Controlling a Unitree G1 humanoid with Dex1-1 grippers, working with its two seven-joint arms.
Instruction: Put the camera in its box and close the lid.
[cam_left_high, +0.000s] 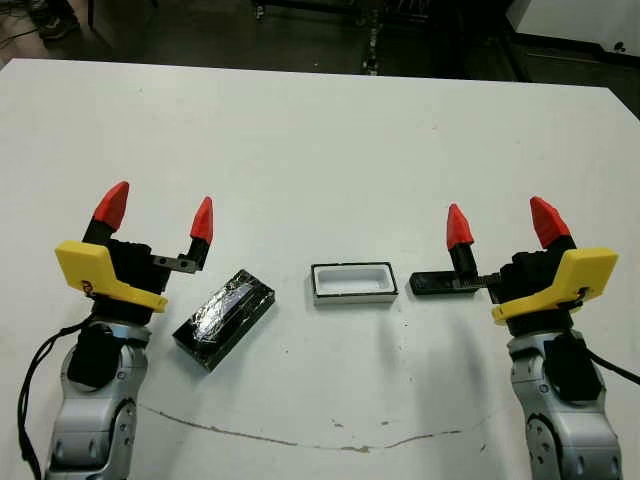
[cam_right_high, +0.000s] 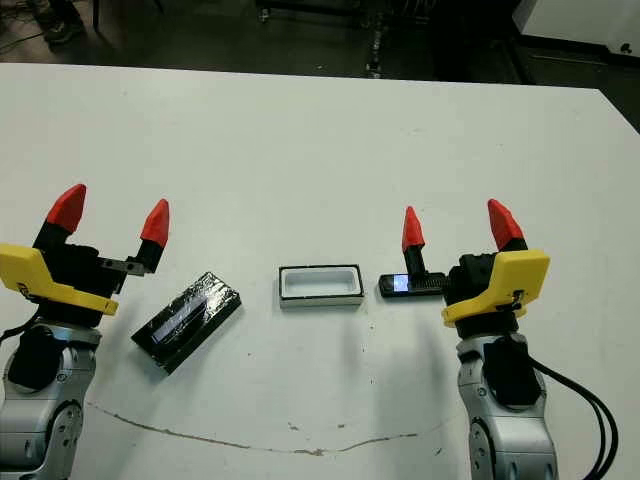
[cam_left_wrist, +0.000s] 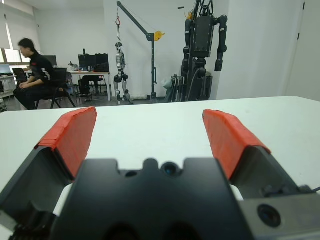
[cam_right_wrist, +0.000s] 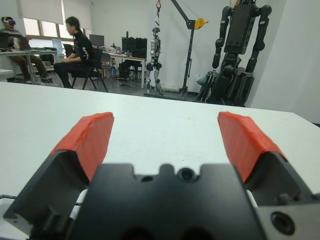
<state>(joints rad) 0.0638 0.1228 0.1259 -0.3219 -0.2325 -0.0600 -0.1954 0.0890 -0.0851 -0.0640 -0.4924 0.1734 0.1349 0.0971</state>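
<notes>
The box (cam_left_high: 353, 282), a small white tray with a dark rim, sits near the table's middle, nothing inside it. Right of it lies the camera (cam_left_high: 442, 283), a thin matte-black slab, partly behind my right gripper's inner finger. The lid (cam_left_high: 224, 317), a glossy black cover with a crinkly top, lies at an angle left of the box. My left gripper (cam_left_high: 160, 211) is open, raised just left of the lid. My right gripper (cam_left_high: 502, 223) is open too, held above the camera's right end. Both wrist views show only open red fingers over bare table.
A thin dark scratch line (cam_left_high: 300, 438) runs across the near table. The table's far edge (cam_left_high: 320, 70) borders a dark floor. In the wrist views, seated people (cam_right_wrist: 75, 47), a hoist and a standing humanoid robot (cam_right_wrist: 235, 50) are far beyond the table.
</notes>
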